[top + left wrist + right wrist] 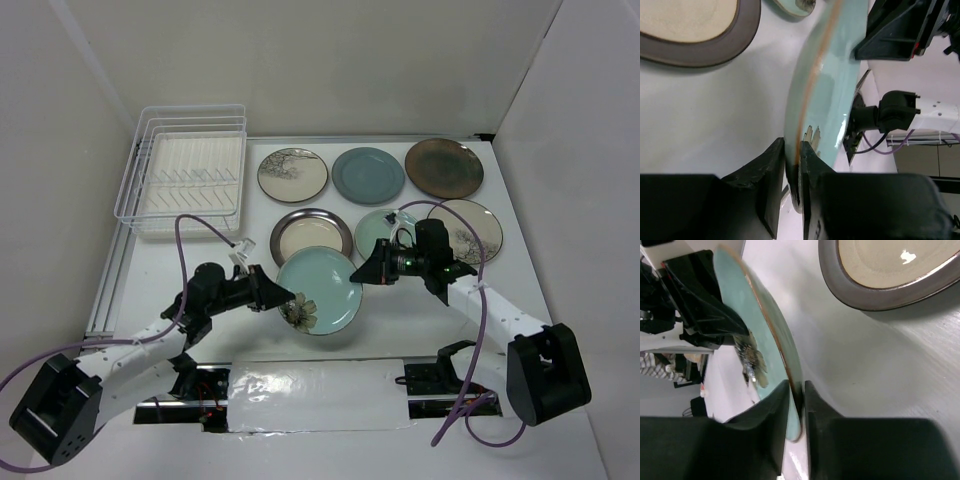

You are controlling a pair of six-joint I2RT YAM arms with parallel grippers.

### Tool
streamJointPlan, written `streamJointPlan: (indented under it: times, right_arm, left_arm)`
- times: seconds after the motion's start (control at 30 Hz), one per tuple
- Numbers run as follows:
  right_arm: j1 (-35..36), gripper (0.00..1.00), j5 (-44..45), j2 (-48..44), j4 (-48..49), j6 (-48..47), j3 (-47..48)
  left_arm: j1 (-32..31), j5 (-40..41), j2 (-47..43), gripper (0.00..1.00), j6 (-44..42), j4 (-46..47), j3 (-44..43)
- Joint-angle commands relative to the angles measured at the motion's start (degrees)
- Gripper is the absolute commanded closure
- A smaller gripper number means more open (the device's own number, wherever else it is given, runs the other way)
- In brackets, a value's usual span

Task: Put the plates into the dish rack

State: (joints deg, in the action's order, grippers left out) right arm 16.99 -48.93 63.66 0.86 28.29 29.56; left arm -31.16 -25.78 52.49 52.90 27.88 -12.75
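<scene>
The pale green plate with the dark flower is held up, tilted, between both grippers. My left gripper is shut on its left rim; in the left wrist view the rim sits between both fingers, the plate rising away. My right gripper is opening on the opposite rim, which shows in the right wrist view with the plate edge-on. The white wire dish rack stands at the back left with no plates in it.
On the table lie a cream branch plate, a blue-grey plate, a dark brown plate, a cream dark-rimmed plate, another pale green flower plate partly hidden by the right arm, and another branch plate.
</scene>
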Motion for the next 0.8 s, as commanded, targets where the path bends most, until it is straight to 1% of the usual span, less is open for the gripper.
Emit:
streamJointPlan:
  times: [0.0,0.03,0.17,0.2,0.27,0.3,0.33,0.37,0.4,0.43,0.47,0.5,0.53,0.57,0.6,0.63,0.7,0.73,0.77]
  right_arm:
    - [0.2,0.72,-2.2,-0.4,4.4,1.9,2.1]
    - [0.2,0.58,-0.7,-0.4,3.2,1.1,2.8]
    - [0.2,0.29,0.4,-0.4,0.9,-0.3,3.9]
    - [0.2,0.26,0.4,0.1,0.9,-0.3,4.4]
    - [-0.4,0.22,1.0,0.2,-1.3,-1.0,5.3]
    - [-0.4,0.21,1.5,0.2,-2.0,-2.2,5.9]
    - [-0.9,0.20,1.6,0.2,-3.0,-2.7,6.9]
    - [-1.5,0.09,2.3,0.2,-4.7,-3.2,7.4]
    - [-1.5,0.08,3.0,-0.6,-5.6,-3.8,8.5]
    - [-2.2,0.07,3.0,-0.6,-6.6,-4.7,9.0]
    - [-3.0,0.07,4.4,-1.4,-7.5,-5.3,9.0]
    - [-3.0,0.06,5.2,-2.0,-9.5,-6.4,9.9]
    - [-3.5,0.06,5.8,-2.7,-10.4,-7.0,10.6]
    - [-4.1,0.06,6.9,-3.4,-11.3,-7.5,10.6]
    - [-4.1,0.06,6.9,-3.5,-12.5,-8.1,10.6]
    - [-4.6,0.05,7.4,-4.0,-12.6,-8.9,10.6]
    - [-5.1,0.05,7.4,-4.0,-13.3,-9.5,10.6]
    - [-5.1,0.05,7.4,-4.0,-13.3,-9.5,10.1]
    - [-5.7,0.05,6.4,-4.0,-12.6,-9.5,9.1]
  left_arm:
    - [-0.5,-1.2,-2.8,1.00,-1.1,-0.6,-2.8]
    - [-0.5,0.2,-4.2,1.00,-1.7,-3.2,-3.4]
    - [-0.5,2.8,-7.7,1.00,-3.6,-8.0,-5.8]
    - [-0.5,5.1,-9.1,1.00,-4.8,-12.3,-6.7]
    - [-0.5,7.8,-9.7,1.00,-6.7,-17.6,-9.6]
    - [-0.5,11.2,-9.7,1.00,-8.5,-20.6,-13.3]
    - [-0.5,12.8,-10.2,1.00,-9.7,-26.0,-15.3]
    - [-0.5,14.4,-10.2,1.00,-10.6,-28.4,-17.2]
    - [-0.5,16.2,-10.2,1.00,-12.5,-30.6,-21.2]
    - [0.1,19.3,-10.2,1.00,-13.5,-32.4,-23.3]
    - [0.1,20.8,-10.2,1.00,-14.6,-35.8,-25.3]
    - [0.7,22.5,-10.2,1.00,-15.6,-37.3,-29.7]
    - [0.7,25.8,-10.2,1.00,-17.9,-38.6,-31.9]
    - [1.4,27.4,-9.5,1.00,-19.1,-40.9,-34.1]
    - [2.0,29.1,-9.5,1.00,-21.9,-41.8,-38.6]
    - [2.0,32.4,-7.9,1.00,-23.5,-42.5,-40.8]
    - [3.2,36.2,-6.5,1.00,-27.3,-42.5,-46.4]
    - [3.7,38.9,-5.7,1.00,-31.9,-41.3,-47.6]
    - [4.3,40.0,-4.3,1.00,-34.2,-39.9,-48.6]
